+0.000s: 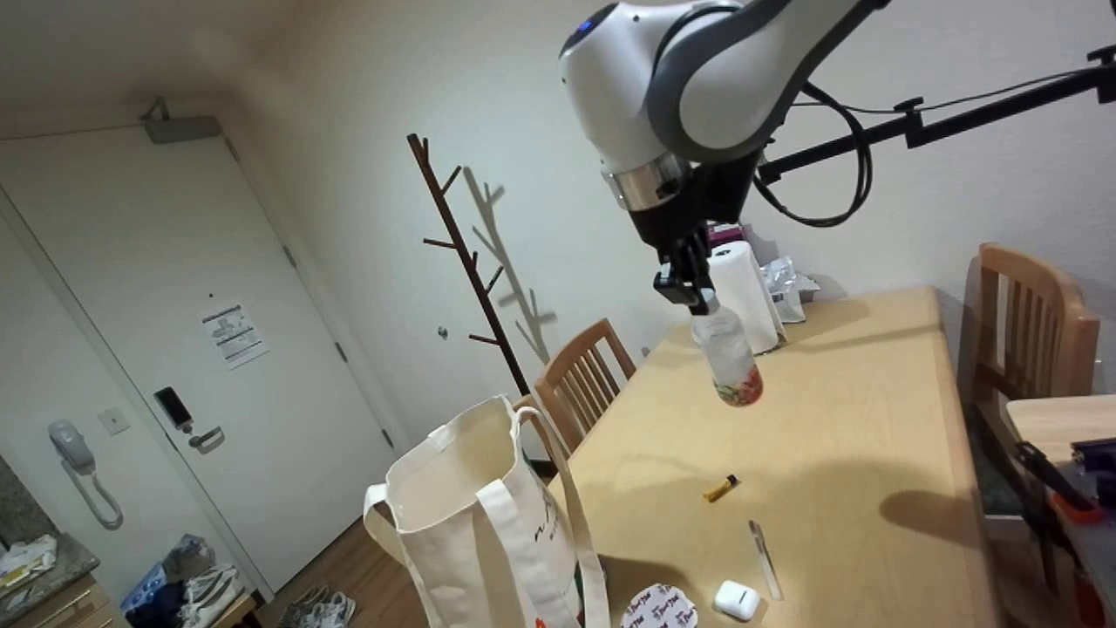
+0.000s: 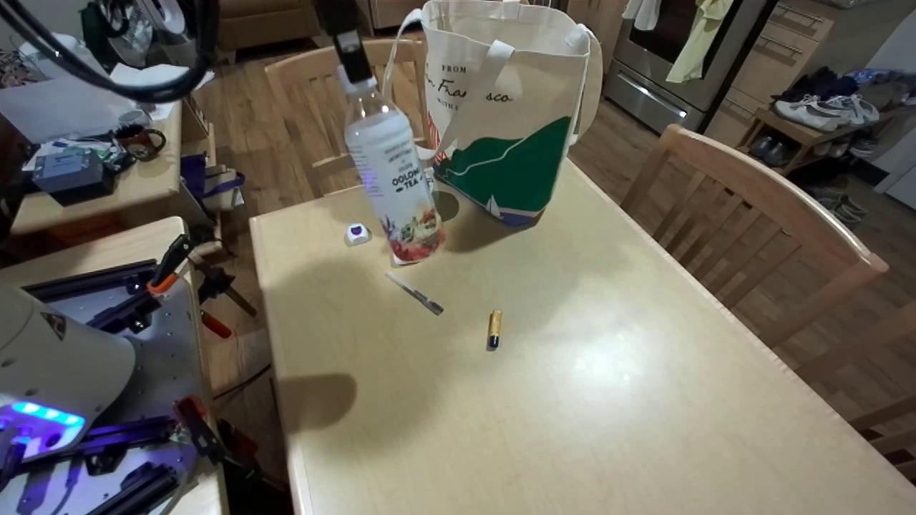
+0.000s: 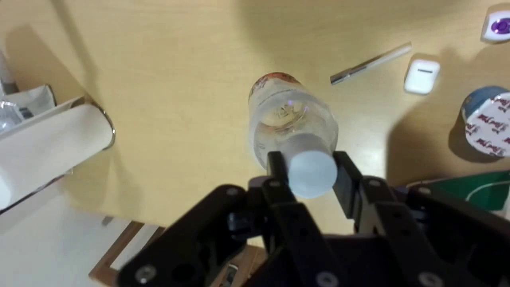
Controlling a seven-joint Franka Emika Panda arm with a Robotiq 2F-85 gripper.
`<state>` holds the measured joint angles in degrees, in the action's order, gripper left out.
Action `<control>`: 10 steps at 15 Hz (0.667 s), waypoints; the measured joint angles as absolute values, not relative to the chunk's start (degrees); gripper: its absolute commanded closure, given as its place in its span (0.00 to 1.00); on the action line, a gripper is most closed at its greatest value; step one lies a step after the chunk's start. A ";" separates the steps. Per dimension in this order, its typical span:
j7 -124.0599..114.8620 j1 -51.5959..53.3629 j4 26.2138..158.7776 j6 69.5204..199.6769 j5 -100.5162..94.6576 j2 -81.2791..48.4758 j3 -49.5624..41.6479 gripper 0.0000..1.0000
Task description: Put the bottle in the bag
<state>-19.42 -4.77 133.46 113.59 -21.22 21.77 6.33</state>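
Note:
The bottle is clear plastic with a pale cap and a reddish band at its base. It shows in both exterior views [image 1: 731,353] [image 2: 397,179] and in the wrist view [image 3: 312,173]. My gripper [image 1: 697,301] is shut on its cap, with one finger on each side in the wrist view [image 3: 308,165]. The bottle hangs base down above the table. The off-white cloth bag stands upright at the table's end with its mouth open in both exterior views [image 1: 471,532] [image 2: 501,107]. Only its green print [image 3: 474,191] shows at the wrist view's right edge. The bottle is apart from the bag.
On the table [image 1: 837,419] lie a yellow marker [image 1: 721,488], a pen [image 1: 765,558], a white case [image 1: 737,600] and a round tub [image 1: 660,608] close to the bag. A paper towel roll [image 1: 745,292] stands at the far end. Chairs [image 2: 751,243] flank the table.

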 measured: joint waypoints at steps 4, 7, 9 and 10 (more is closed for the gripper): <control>-19.42 -4.72 132.40 113.58 -21.87 21.57 6.67 0.92; -19.28 -4.63 132.07 118.68 -25.98 21.57 6.71 0.92; -18.53 -4.67 130.85 123.65 -30.12 21.22 6.36 0.92; -17.88 -4.79 130.03 126.55 -31.81 20.88 5.85 0.92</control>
<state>-17.88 -4.79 130.03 126.55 -31.81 20.88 5.85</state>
